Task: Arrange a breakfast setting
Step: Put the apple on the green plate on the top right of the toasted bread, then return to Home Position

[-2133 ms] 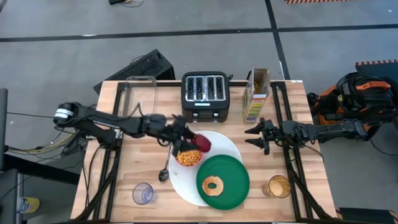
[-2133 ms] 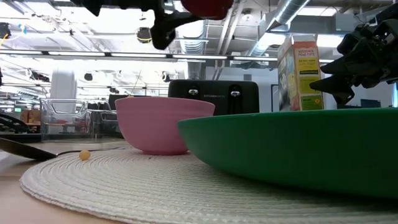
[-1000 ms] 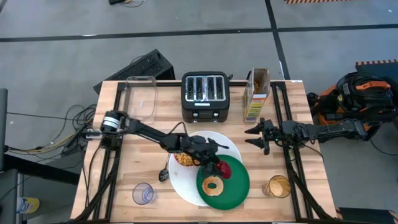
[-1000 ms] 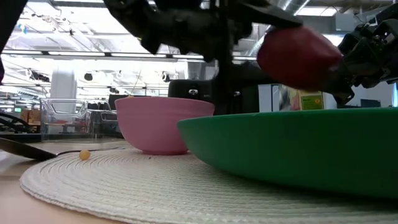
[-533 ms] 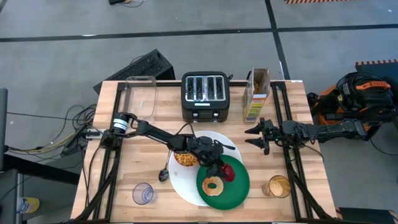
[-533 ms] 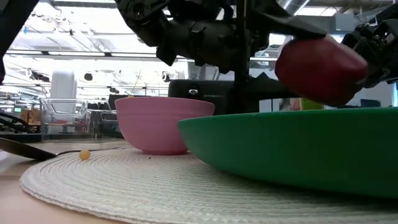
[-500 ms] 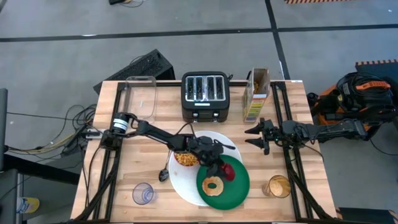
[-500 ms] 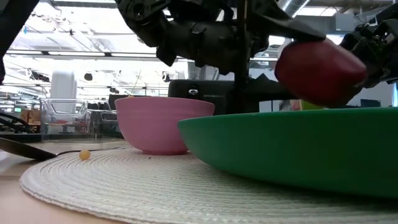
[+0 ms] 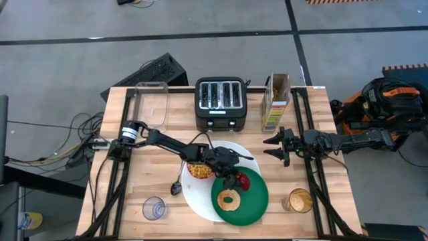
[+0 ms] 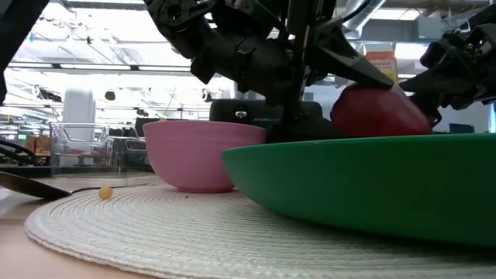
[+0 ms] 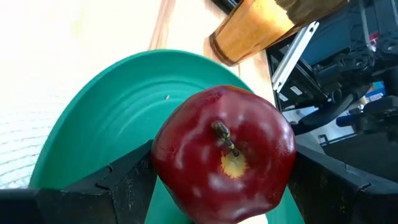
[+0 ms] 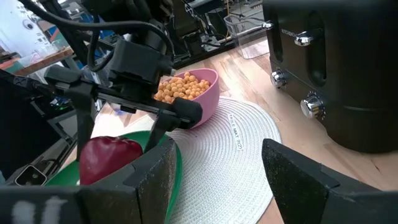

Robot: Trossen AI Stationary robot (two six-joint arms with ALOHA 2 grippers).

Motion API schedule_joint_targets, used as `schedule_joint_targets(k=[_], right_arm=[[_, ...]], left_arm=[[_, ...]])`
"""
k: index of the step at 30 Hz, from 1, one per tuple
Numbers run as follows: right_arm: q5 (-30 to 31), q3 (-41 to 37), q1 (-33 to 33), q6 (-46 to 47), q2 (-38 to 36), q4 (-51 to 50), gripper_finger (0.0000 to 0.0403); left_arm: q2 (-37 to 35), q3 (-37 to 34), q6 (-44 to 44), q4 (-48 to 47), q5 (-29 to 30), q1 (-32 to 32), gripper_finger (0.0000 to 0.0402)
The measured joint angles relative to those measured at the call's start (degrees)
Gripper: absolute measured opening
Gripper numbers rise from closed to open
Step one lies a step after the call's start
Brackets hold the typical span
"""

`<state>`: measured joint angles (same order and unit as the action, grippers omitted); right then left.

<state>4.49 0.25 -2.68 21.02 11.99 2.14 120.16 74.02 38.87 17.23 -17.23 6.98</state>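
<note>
My left gripper (image 9: 237, 178) is shut on a small red apple (image 11: 224, 162) low over the far part of the green plate (image 9: 254, 194). The apple also shows in the low view (image 10: 378, 113). A ring bagel (image 9: 231, 199) lies on the green plate, nearer the front. The green plate overlaps the big white round plate (image 9: 199, 201). A pink bowl (image 9: 198, 171) of orange cereal (image 12: 183, 86) stands on the white plate. A metal spoon (image 9: 177, 185) lies left of it. My right gripper (image 9: 274, 146) is open and empty, right of the plates. My left gripper pinches the apple's two opposite sides (image 11: 157, 163) between its fingers (image 11: 127, 180). The fingers slant down from the table's left. The apple's stem (image 11: 224, 135) faces up toward the wrist. The green plate's rim hides its underside, so I cannot tell whether it rests on the plate.
A black toaster (image 9: 221, 104) and a cereal box (image 9: 275, 100) stand at the back, with a clear rectangular container (image 9: 152, 104) at the back left. An empty glass (image 9: 154, 207) stands at the front left and a glass of orange drink (image 9: 299, 199) at the front right.
My left gripper has gone down with the apple over the green plate. In the low view the apple was clear above the plate's rim and now sits partly behind it. The gripper stays shut on it.
</note>
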Motion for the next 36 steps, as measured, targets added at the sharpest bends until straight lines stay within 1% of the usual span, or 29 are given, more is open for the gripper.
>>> schedule_joint_targets(k=[11,21,31,36], right_arm=[[0.0,0.0,-0.02,0.0,0.0,-0.01,0.026],[0.0,0.0,-0.01,0.0,0.0,0.0,0.026],[0.0,0.01,0.0,0.0,0.0,0.0,0.026],[0.0,0.0,-0.02,0.0,0.0,0.01,0.026]], left_arm=[[-0.02,-0.02,0.83,0.11,-0.09,0.02,0.0304],[-0.04,-0.02,-0.24,0.02,-0.16,0.02,0.0342],[-0.07,-0.04,-0.24,-0.2,-0.54,-0.25,0.0344],[-0.07,-0.04,-0.21,0.07,-2.8,-0.87,0.0344]])
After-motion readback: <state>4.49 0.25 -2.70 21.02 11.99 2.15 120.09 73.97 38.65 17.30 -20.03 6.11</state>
